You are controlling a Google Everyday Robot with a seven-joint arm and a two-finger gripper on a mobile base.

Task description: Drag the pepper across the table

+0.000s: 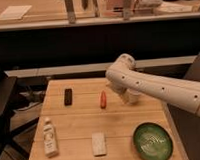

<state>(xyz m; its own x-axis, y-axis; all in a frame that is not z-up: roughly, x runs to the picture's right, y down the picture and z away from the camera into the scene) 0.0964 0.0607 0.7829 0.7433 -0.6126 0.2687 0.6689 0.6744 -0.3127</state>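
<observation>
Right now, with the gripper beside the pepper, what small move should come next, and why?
Probably ease the gripper sideways and down onto the pepper. In the camera view it hangs just right of the pepper, apart from it, holding nothing, and the pepper lies untouched on the table.

No legible txt/labels anywhere
</observation>
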